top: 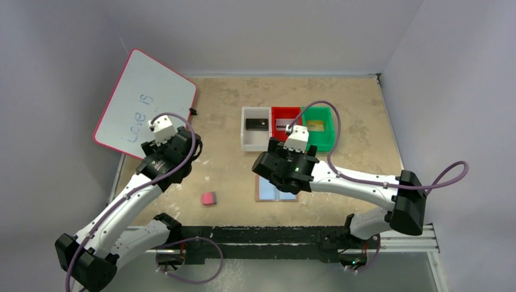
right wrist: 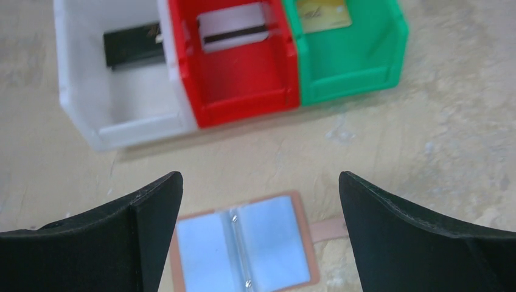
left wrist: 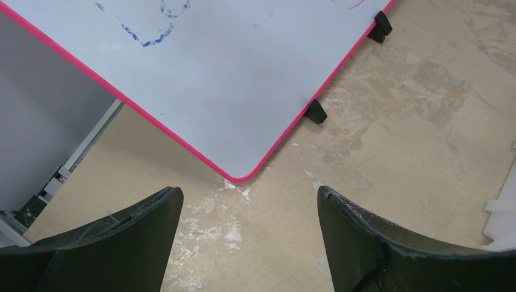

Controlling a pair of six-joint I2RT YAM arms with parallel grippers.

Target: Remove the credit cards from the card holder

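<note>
R gripper hangs w/ jaws spread wide, nothing btwn the fingers and nothing touched; it sits above the card holder, which lies opened flat on the table, pale blue sleeves up, snap tab sticking out to its right side. L gripper is also wide apart and holds nothing, hovering over bare tabletop w/ the rounded pink-edged corner of the whiteboard just ahead of its fingertips. Holder is near the table's front edge, right of centre, w/ a strip of bare surface btwn it and the three bins behind. Whiteboard leans at the left wall, taking up the far left corner; mid-table btwn the L arm and the bins is open. Pink eraser sits near the front edge btwn the two arms, well apart from the holder. Bins stand side by side, touching: white bin has a black card, red bin a silver-grey card w/ dark stripe, green bin a gold card.
</note>
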